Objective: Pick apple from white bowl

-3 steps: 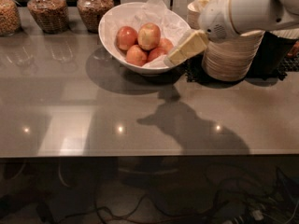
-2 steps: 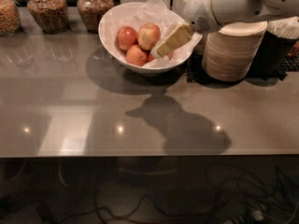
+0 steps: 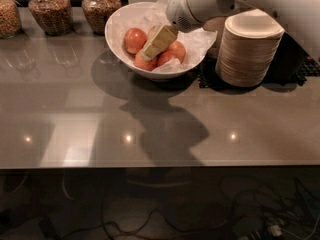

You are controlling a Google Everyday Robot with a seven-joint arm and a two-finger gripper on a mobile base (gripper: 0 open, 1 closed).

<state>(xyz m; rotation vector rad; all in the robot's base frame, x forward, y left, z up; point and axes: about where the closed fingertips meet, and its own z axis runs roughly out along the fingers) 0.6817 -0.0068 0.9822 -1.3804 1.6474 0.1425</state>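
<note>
The white bowl, wide and lined with crinkled white paper, stands at the back middle of the grey table. Several red apples lie in it: one at the left, one at the front, and two at the right. The apple with the pale blush sits in the middle and is mostly hidden behind my gripper. My gripper, beige at the tip, reaches down from the upper right into the bowl, right over the middle apples.
Three glass jars of grain stand at the back left. A tall stack of beige disposable bowls stands just right of the white bowl on a black mat. The table's front edge runs across the view.
My arm has swung left from the stack of beige bowls. The gripper has gone from the bowl's right rim to over the middle apples.
</note>
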